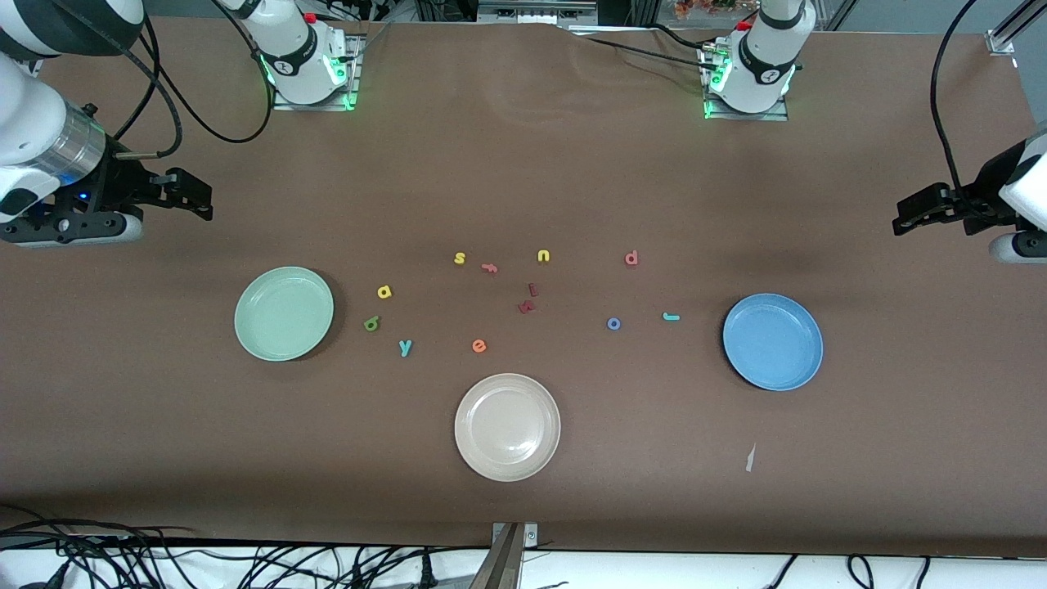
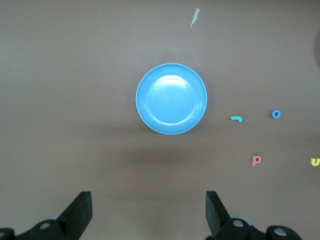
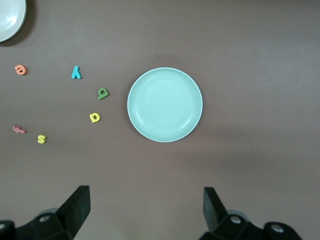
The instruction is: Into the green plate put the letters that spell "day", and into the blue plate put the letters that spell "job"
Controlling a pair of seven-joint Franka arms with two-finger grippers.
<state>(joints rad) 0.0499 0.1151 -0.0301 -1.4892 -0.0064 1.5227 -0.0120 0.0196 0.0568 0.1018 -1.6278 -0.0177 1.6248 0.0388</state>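
Brown covers the whole surface [image 1: 523, 507], and the small foam letters lie scattered across its middle with three plates around them. The green plate [image 1: 284, 313] sits toward the right arm's end, with nothing in it. Just beside it lie the yellow "a" [image 1: 384, 291], the dark green "d" [image 1: 371, 324] and the teal "y" [image 1: 405, 347], all flat on the surface and apart from one another. The blue plate [image 1: 772, 341] sits toward the left arm's end, also holding nothing. Near it are the teal "j" [image 1: 671, 316], then the blue "o" [image 1: 613, 324], and the salmon-pink "b" [image 1: 631, 258], which lies farther from the front camera than those two.

Between the two groups lie a yellow "s" [image 1: 460, 258], a pink "f" [image 1: 489, 267], a yellow "u" [image 1: 543, 256], two dark red letters [image 1: 528, 299] and an orange "e" [image 1: 479, 346]. A cream-white plate [image 1: 507, 426] sits nearest the front camera. A pale scrap [image 1: 749, 458] lies near the blue plate.

The right hand [image 3: 145, 207] waits in the air at the right arm's end, fingers spread wide, holding nothing. The left hand [image 2: 149, 210] hangs likewise at the left arm's end, spread and holding nothing.
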